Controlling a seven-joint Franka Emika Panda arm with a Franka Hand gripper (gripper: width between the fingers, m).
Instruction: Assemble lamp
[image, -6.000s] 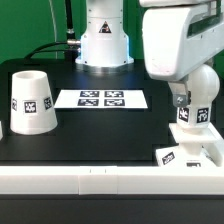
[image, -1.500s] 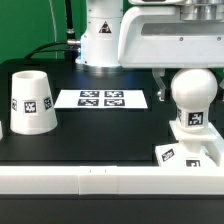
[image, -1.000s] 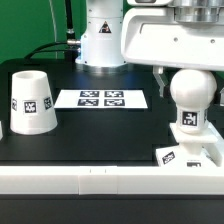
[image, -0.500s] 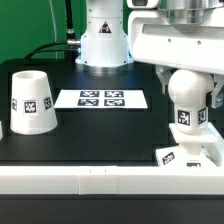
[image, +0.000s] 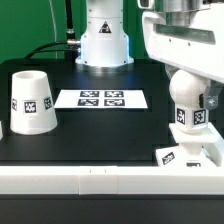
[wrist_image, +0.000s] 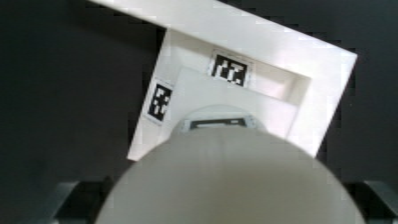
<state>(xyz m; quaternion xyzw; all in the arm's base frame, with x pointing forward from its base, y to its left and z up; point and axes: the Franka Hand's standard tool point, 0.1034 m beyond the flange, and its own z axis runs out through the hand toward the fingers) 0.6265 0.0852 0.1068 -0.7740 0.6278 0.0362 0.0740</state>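
— At the right of the black table (image: 100, 132), what is the arm working on?

— The gripper (image: 189, 90) (wrist_image: 222, 198) hangs around the bulb (image: 190, 102) (wrist_image: 214, 170), with a dark finger on either side of its round head. Neither view shows whether the jaws press the head or merely flank it.

— And where is the bulb?

— It is upright with its tag facing the camera, over the flat square base (image: 190, 155) (wrist_image: 267, 60) at the near right edge. The wrist view looks past the bulb's head onto the base and two of its tags. I cannot tell whether the bulb's foot touches the base.

— What about the other parts?

— The shade (image: 32, 100) stands wide end down at the left, well apart. The marker board (image: 101, 98) lies between them, just in front of the robot pedestal (image: 104, 40).
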